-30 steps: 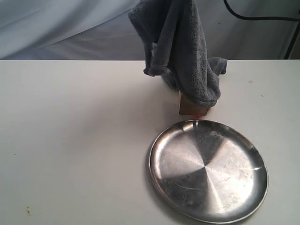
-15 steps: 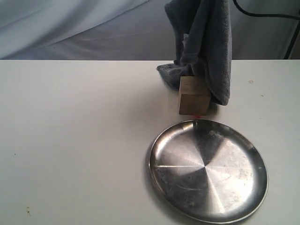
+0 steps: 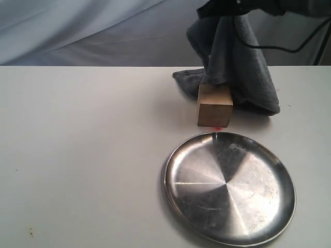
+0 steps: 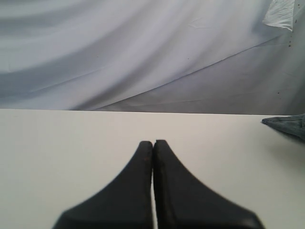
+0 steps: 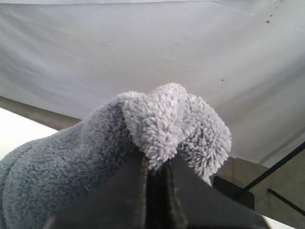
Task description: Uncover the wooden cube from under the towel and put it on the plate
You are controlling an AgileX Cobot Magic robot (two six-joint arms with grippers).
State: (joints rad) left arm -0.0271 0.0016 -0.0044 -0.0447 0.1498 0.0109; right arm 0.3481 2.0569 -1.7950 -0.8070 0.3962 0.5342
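The wooden cube (image 3: pixel 214 106) stands uncovered on the white table, just behind the steel plate (image 3: pixel 230 186). Behind and to the right of the cube hangs the dark grey towel (image 3: pixel 238 67), its lower folds resting on the table. My right gripper (image 3: pixel 223 9) holds the towel's top at the upper edge of the exterior view; in the right wrist view the gripper (image 5: pixel 157 164) is shut on a fluffy fold of towel (image 5: pixel 162 119). My left gripper (image 4: pixel 153 143) is shut on nothing, above bare table, with a towel corner (image 4: pixel 288 125) at the frame's edge.
A grey-white cloth backdrop (image 3: pixel 77 31) hangs behind the table. A black cable (image 3: pixel 305 39) runs down at the back right. Bare white tabletop (image 3: pixel 77 155) stretches to the left of the plate and cube.
The right gripper has carried the towel off the cube, to the right and then lower; the towel's lower end now lies on the table beside the fully exposed cube.
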